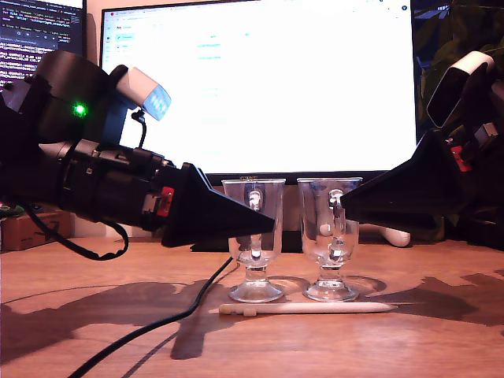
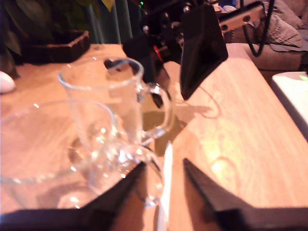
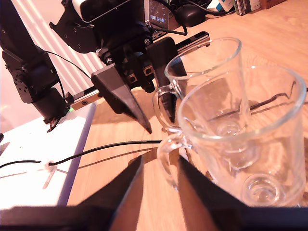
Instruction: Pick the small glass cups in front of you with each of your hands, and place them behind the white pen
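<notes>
Nearest in the exterior view, a black cable (image 1: 157,329) trails across the wooden table (image 1: 441,339). The white pen (image 1: 307,308) lies flat just beyond it, lengthwise from that view's left to its right. Directly behind the pen two glass cups stand upright side by side, feet close but apart and handles turned toward the camera. The first cup (image 1: 253,288) is toward the exterior view's left and the second cup (image 1: 329,236) toward its right.

My first gripper (image 1: 268,226) reaches in from the exterior view's left, arm sloping slightly down, with its point at the first cup's bowl. In its wrist view the jaws are parted around empty space, and that cup's handle sits just beside one of them.

My second gripper (image 1: 343,201) comes in from the exterior view's right at rim height of the second cup. Its jaws are spread too, with the handle between their tips but not pinched.

A bright monitor (image 1: 268,87) fills the background.
</notes>
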You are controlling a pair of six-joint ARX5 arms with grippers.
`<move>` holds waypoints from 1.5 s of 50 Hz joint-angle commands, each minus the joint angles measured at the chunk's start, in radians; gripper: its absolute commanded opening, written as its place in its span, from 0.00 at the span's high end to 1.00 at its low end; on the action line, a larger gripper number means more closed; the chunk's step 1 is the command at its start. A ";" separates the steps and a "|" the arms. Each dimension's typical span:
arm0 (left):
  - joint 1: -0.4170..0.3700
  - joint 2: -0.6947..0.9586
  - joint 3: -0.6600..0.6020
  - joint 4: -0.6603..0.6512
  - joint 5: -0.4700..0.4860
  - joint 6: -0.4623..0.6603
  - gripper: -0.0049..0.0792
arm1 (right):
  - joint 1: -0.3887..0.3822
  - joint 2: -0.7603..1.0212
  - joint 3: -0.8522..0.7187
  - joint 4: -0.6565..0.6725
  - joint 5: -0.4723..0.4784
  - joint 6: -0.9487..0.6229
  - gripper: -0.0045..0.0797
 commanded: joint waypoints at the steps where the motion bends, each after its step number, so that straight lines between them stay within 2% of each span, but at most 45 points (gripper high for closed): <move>1: -0.004 0.016 0.006 -0.006 0.004 0.010 0.63 | -0.014 -0.013 -0.005 -0.007 -0.006 0.003 0.69; 16: 0.030 0.015 0.006 -0.031 0.005 0.009 0.63 | -0.068 -0.016 -0.005 -0.048 -0.006 0.003 0.69; 27: 0.086 0.011 0.006 -0.066 0.057 -0.027 0.63 | -0.120 -0.016 -0.005 -0.078 -0.006 0.003 0.69; 36: 0.134 0.000 0.006 -0.154 0.060 -0.027 0.63 | -0.172 -0.016 -0.005 -0.104 -0.006 0.002 0.69; 41: 0.167 -0.001 0.006 -0.227 0.059 -0.026 0.64 | -0.210 -0.016 -0.005 -0.114 -0.006 0.002 0.74; 44: 0.191 -0.001 0.006 -0.270 0.059 -0.023 0.68 | -0.227 -0.016 -0.005 -0.119 -0.006 -0.001 0.82; 48: 0.226 -0.009 0.006 -0.324 0.050 -0.015 0.87 | -0.244 -0.016 -0.005 -0.122 -0.006 0.000 0.97; 50: 0.244 -0.014 0.006 -0.343 0.048 -0.015 0.98 | -0.249 -0.016 -0.005 -0.124 -0.006 0.000 0.96; 56: 0.288 -0.036 0.006 -0.369 0.057 -0.020 0.96 | -0.250 -0.016 -0.005 -0.125 -0.018 0.032 0.96; 57: 0.295 -0.040 0.006 -0.372 0.065 -0.020 0.96 | -0.250 -0.016 -0.005 -0.129 -0.019 0.078 0.96; 61: 0.321 -0.047 0.012 -0.393 0.089 -0.133 0.96 | -0.244 -0.016 -0.003 -0.126 -0.018 0.153 0.96; 64: 0.341 -0.053 0.012 -0.417 0.100 -0.146 0.96 | -0.235 -0.016 0.001 -0.128 -0.008 0.164 0.96; 68: 0.353 -0.074 0.011 -0.493 0.054 -0.098 0.96 | -0.220 -0.018 0.001 -0.127 0.069 0.160 0.96; 72: 0.352 -0.120 0.004 -0.571 -0.082 -0.039 0.96 | -0.199 -0.027 0.000 -0.126 0.206 0.159 0.96; 75: 0.352 -0.158 -0.006 -0.582 -0.158 -0.035 0.96 | -0.189 -0.037 0.000 -0.126 0.304 0.160 0.96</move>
